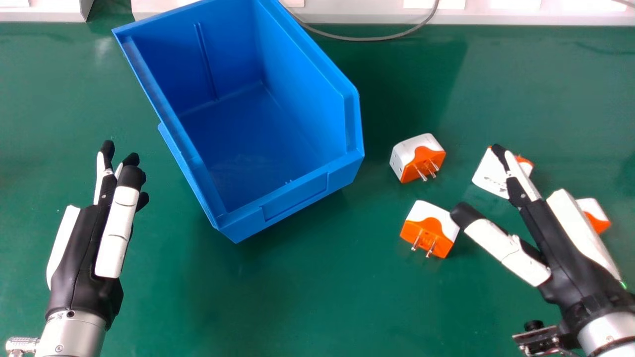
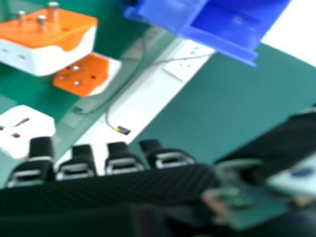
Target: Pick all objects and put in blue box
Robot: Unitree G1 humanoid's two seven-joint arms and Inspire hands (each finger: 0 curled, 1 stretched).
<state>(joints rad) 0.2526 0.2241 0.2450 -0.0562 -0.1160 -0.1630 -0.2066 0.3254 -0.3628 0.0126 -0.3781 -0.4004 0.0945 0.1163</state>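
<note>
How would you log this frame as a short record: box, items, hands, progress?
container: blue box, open top, angled on the green table
items: four white-and-orange plug adapters, right of the box
pins: visible on the two adapters nearest the box
left hand: open, left of the box, holding nothing
right hand: open, over the adapters at the right, partly covering two; no grasp seen
thumb contact with nearest adapter: none
in box: no adapter seen
background: gray cable behind the box
</note>
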